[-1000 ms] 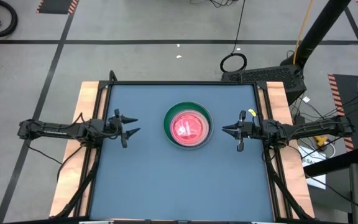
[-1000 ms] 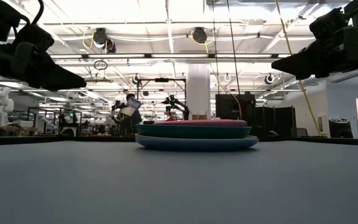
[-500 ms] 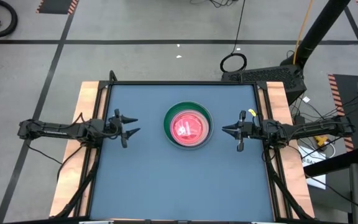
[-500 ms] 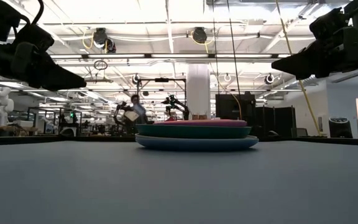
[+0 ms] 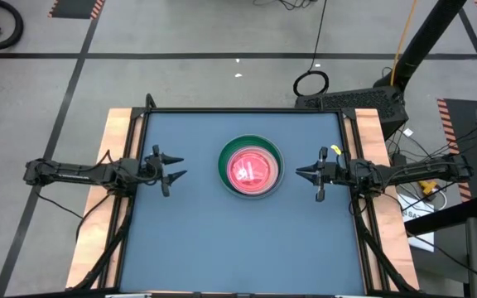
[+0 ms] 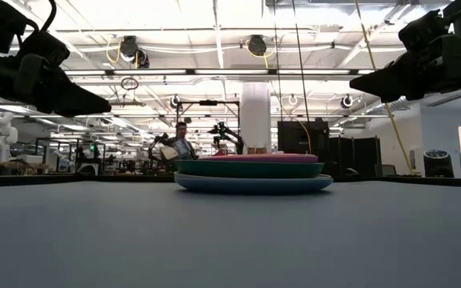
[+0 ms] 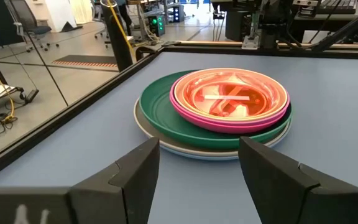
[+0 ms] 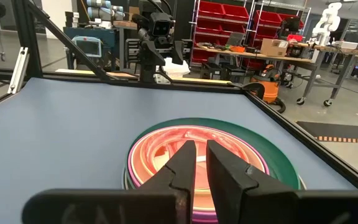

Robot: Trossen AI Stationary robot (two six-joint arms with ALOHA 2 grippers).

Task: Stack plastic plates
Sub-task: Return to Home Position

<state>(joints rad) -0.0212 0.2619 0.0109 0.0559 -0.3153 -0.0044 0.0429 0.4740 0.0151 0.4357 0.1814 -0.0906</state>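
The stack of plastic plates [image 5: 251, 168] sits in the middle of the blue table [image 5: 238, 248]. A wide dark green plate [image 7: 157, 109] rests on paler ones, with the pink plates [image 7: 229, 99] nested on top. From where I stand, the left gripper [image 5: 180, 169] hangs above the table's left side, its fingers spread wide and empty. The right gripper [image 5: 298, 173] hovers opposite with its fingers drawn almost together, holding nothing. Both point inward at the stack, and each is well apart from it.
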